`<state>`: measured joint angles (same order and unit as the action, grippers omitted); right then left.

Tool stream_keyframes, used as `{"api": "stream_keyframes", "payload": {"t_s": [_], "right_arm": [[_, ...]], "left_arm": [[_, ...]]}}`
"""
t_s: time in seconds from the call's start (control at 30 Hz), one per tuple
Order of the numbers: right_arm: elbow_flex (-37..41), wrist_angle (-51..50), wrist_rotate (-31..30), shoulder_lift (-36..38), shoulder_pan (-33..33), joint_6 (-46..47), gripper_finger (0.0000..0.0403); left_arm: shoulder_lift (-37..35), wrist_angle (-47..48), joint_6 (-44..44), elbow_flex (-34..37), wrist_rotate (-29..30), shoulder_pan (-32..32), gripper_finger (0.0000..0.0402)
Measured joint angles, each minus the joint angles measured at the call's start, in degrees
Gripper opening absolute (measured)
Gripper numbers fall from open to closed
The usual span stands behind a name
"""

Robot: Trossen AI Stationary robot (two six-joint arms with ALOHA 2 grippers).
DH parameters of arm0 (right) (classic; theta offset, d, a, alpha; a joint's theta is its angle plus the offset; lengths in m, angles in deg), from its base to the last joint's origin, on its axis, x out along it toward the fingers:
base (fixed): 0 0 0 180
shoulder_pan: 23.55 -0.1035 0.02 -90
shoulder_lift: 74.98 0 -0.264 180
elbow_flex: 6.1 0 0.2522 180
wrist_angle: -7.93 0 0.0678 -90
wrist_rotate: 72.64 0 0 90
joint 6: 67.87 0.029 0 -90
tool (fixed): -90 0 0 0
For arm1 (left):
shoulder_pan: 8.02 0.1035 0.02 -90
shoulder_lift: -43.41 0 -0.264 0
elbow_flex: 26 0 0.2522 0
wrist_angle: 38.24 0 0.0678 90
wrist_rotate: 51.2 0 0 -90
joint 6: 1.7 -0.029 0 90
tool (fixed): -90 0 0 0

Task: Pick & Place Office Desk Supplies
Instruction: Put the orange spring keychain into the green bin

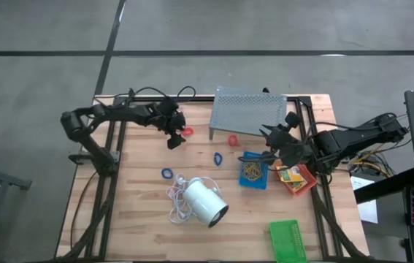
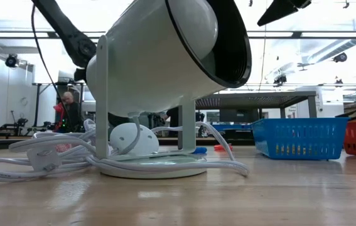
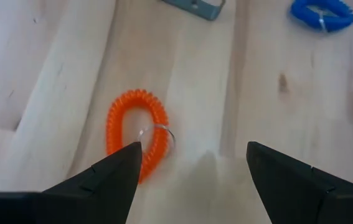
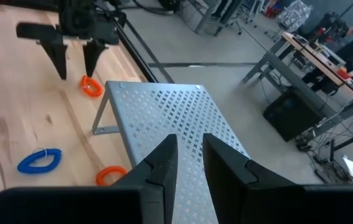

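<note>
A red coiled loop point(image 3: 136, 134) with a small metal ring lies flat on the wooden table. My left gripper point(image 3: 195, 149) is open and points down just above it, the loop under one fingertip rather than between the two; it also shows in the high view point(image 1: 174, 137). A second red loop point(image 1: 233, 139) and two blue loops point(image 1: 217, 158) point(image 1: 166, 173) lie mid-table. A blue tray point(image 1: 253, 170) holds tan rubber bands. A red tray point(image 1: 298, 179) holds yellow-orange boxes. My right gripper point(image 4: 188, 140) is empty, all but shut, high over the grey stand point(image 4: 164, 118).
A big white cylinder point(image 1: 205, 202) with a coiled white cord stands at the near middle of the table. The grey perforated stand point(image 1: 249, 113) is at the far edge. A green tray point(image 1: 287, 239) lies at the near right corner. Bare wood lies at the near left.
</note>
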<state>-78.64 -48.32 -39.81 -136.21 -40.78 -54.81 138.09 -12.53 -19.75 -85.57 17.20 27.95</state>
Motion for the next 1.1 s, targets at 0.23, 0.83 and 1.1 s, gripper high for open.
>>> {"api": "stream_keyframes", "payload": {"t_s": [0.23,0.83,1.1], "right_arm": [[0.0,1.0,0.0,0.0,0.0,-0.2,0.0075],[0.0,1.0,0.1,0.0,0.0,-0.2,0.0073],[0.0,1.0,0.1,0.0,0.0,-0.2,0.0070]], "left_arm": [[4.9,-0.6,-0.7,-1.5,0.0,0.0,0.0294],[6.6,-1.1,-1.7,-2.3,0.3,0.0,0.0294],[6.7,-1.9,-1.5,-2.2,2.3,-0.1,0.0292]]}}
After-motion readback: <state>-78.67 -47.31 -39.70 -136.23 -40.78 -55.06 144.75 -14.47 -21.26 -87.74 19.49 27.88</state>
